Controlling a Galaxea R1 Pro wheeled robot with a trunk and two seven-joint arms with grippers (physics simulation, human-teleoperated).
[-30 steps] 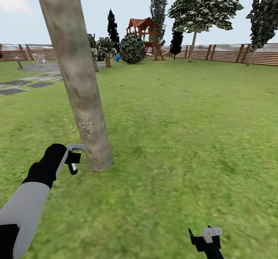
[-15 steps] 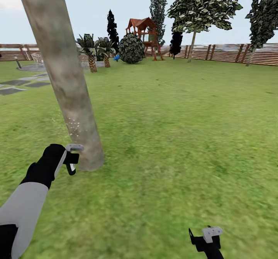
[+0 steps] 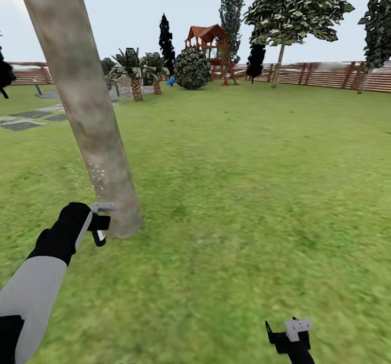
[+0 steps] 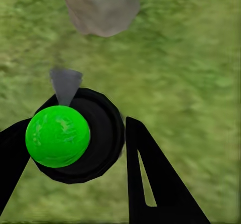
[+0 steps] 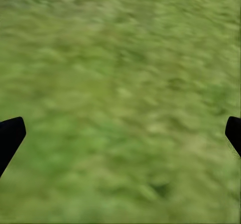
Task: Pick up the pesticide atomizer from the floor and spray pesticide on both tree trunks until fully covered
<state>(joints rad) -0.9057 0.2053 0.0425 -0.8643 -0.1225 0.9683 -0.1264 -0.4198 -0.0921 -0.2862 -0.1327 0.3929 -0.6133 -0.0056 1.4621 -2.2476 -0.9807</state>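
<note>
A thick pale mottled tree trunk (image 3: 81, 92) leans across the left of the head view, with white spray specks (image 3: 96, 176) low on it. My left gripper (image 3: 99, 223) hangs just left of the trunk's base (image 4: 100, 5). It is shut on the pesticide atomizer (image 4: 75, 136), a black round body with a bright green ball on top and a grey nozzle (image 4: 65, 83) aimed at the trunk base. A second tree (image 3: 296, 5) stands far back right by the fence. My right gripper (image 3: 288, 334) is low at the right, open over bare grass (image 5: 120, 133).
Green lawn (image 3: 244, 179) stretches ahead to a brown slat fence (image 3: 326, 75). Far back stand a red playhouse (image 3: 209, 46), a round bush (image 3: 191, 69), small palms (image 3: 133, 70) and dark narrow trees (image 3: 166, 41). Grey paving stones (image 3: 21, 122) lie at the far left.
The whole view has shifted, so the camera moved. The trunk now stands further left in the picture, its base closer to my left gripper. Both arms keep their pose.
</note>
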